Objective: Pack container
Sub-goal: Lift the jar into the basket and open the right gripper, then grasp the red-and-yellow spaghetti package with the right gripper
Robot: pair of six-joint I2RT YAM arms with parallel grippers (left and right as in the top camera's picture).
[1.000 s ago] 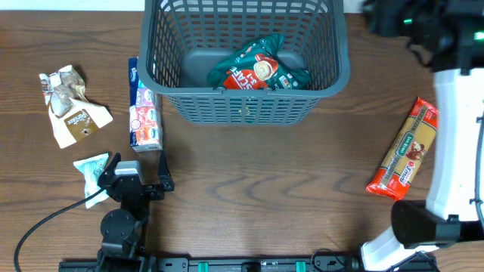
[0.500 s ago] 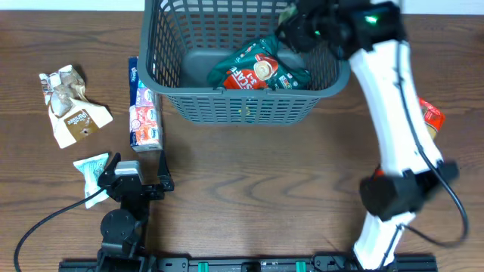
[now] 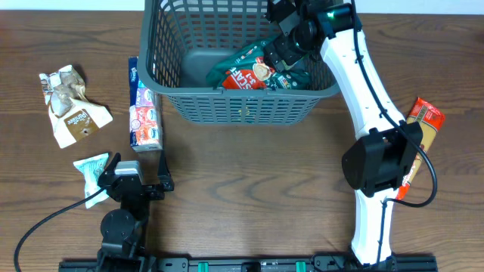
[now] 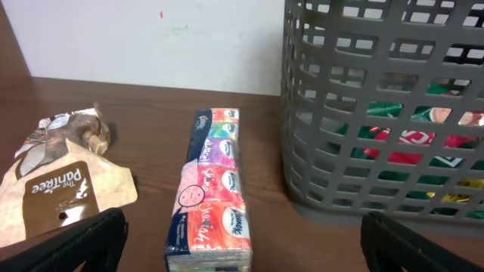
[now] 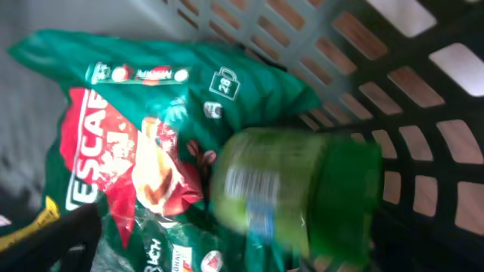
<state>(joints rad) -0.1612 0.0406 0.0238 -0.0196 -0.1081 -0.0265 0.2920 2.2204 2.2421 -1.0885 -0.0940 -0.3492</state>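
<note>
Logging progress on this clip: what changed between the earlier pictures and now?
The right arm swung in from the table's right side, leftward over the container. The right claw now reaches inside, above the green-and-red bag. A blurred green item shows by that bag; it has been released. The left claw, tissue pack and pasta packet stayed put.

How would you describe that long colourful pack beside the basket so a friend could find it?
Find the dark grey basket at the far edge of the table. Just outside its left wall lies a long, narrow tissue pack, parallel to that wall. Unlike the crumpled brown-and-white bag farther left and the small teal packet nearer the front, it is a neat block in pink, red and blue.
</note>
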